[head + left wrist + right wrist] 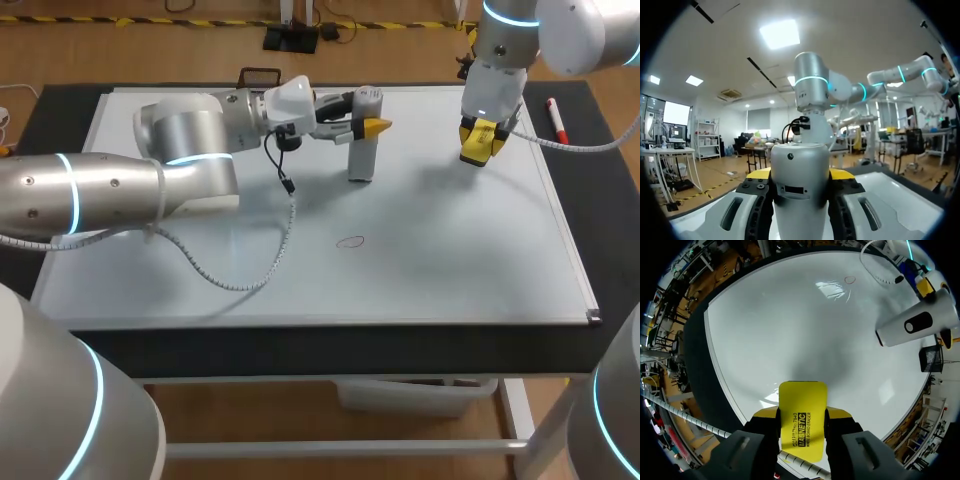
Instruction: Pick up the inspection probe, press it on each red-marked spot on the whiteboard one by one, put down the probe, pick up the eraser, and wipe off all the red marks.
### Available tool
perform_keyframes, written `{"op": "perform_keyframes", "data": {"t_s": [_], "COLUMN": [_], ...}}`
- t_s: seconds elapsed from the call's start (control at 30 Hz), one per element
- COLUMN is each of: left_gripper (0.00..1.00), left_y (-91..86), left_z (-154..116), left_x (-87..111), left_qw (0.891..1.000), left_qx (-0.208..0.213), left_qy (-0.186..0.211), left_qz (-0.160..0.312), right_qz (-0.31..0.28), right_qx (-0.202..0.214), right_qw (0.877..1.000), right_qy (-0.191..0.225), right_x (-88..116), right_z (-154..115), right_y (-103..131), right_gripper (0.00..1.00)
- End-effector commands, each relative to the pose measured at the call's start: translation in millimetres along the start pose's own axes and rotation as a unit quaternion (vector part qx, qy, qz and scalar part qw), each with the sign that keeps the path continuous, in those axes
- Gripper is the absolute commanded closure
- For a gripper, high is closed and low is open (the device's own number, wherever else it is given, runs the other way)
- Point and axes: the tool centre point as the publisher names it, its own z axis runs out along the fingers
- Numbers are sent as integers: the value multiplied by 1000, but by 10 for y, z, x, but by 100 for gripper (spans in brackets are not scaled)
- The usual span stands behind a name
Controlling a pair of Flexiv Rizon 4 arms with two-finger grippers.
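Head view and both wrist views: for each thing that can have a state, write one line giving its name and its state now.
probe: upright, gripped by the left gripper
eraser: held by the right gripper, above the whiteboard
red mark: one, not wiped off
marker: lying flat beside the whiteboard
left gripper: shut on the probe
right gripper: shut on the eraser

Whiteboard [450,270] front & right open; probe [363,140], left arm [190,140] over rear-left, cable [238,286] prob. on board.
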Motion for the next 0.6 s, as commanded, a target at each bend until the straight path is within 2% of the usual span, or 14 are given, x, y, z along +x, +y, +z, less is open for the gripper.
{"op": "perform_keyframes", "data": {"t_s": [0.03, 0.3, 0.6], "left_gripper": [100, 100, 100], "left_y": [25, 51, 86], "left_z": [4, -4, -8], "left_x": [-16, -12, -7], "left_qw": [1000, 999, 999], "left_qx": [-4, -38, -53], "left_qy": [3, 6, 10], "left_qz": [0, 11, 8], "right_qz": [-1, -1, -1], "right_qx": [0, 0, 0], "right_qw": [1000, 1000, 1000], "right_qy": [2, 2, 2], "right_x": [1, 1, 1], "right_z": [-10, -10, -10], "right_y": [-7, -7, -7], "right_gripper": [100, 100, 100]}}
